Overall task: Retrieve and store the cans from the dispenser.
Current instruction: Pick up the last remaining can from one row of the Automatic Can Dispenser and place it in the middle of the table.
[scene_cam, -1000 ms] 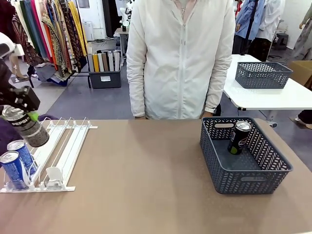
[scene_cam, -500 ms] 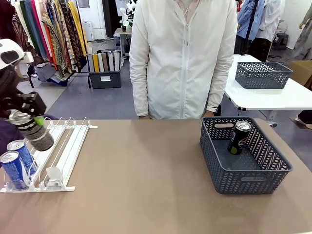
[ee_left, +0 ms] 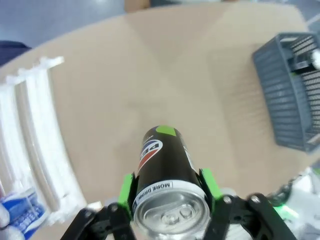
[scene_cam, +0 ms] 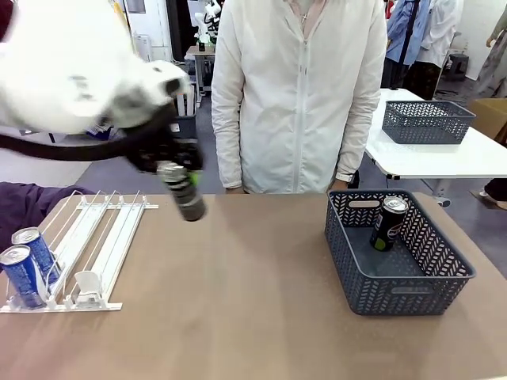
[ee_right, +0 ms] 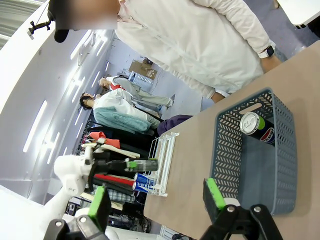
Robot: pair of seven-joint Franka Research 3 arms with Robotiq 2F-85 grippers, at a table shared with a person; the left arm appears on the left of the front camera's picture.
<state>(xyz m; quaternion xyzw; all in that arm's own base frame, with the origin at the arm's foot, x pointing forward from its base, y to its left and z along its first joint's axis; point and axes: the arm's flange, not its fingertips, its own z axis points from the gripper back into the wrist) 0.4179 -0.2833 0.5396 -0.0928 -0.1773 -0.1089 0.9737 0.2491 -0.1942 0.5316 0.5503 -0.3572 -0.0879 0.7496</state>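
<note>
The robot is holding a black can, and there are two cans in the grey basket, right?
Not quite. The grey basket has just one can in it, not two; the front view shows it standing inside. The rest is right: the left gripper is holding a black can.

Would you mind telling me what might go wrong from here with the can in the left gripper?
1. The left gripper clamps the black Pepsi can near its top end, tilted above the table; the long free end might swing or slip out.
2. The grey basket already holds an upright can; a release over that spot could knock or dent both.
</note>
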